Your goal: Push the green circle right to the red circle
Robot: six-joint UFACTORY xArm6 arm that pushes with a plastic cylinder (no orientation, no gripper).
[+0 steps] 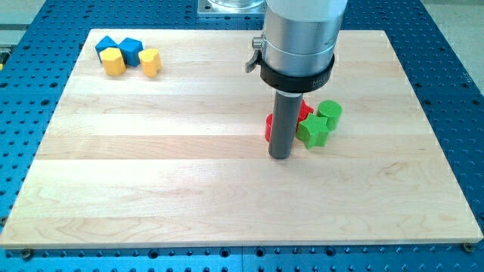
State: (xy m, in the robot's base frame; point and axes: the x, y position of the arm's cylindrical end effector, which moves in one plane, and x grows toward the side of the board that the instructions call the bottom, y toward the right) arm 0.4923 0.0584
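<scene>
We see a pale wooden board (189, 189) filling most of the frame, lying on a blue perforated table (454, 45). Our arm's silver cylinder (302, 38) comes down from the top centre and ends in the dark rod (285, 125); there is nothing on it that opens or closes. My tip (280, 157) rests on the board right of centre. A red block (270, 127), partly hidden behind the rod, touches it on the left, and another red block (304, 110) peeks out on its right; we cannot tell their shapes. Just right of the rod sits a green star-like block (312, 131), and above-right of that the green circle (330, 112), beside the red. In the upper left corner cluster two blue blocks (107, 44) (131, 50) and two yellow blocks (113, 62) (150, 61).
</scene>
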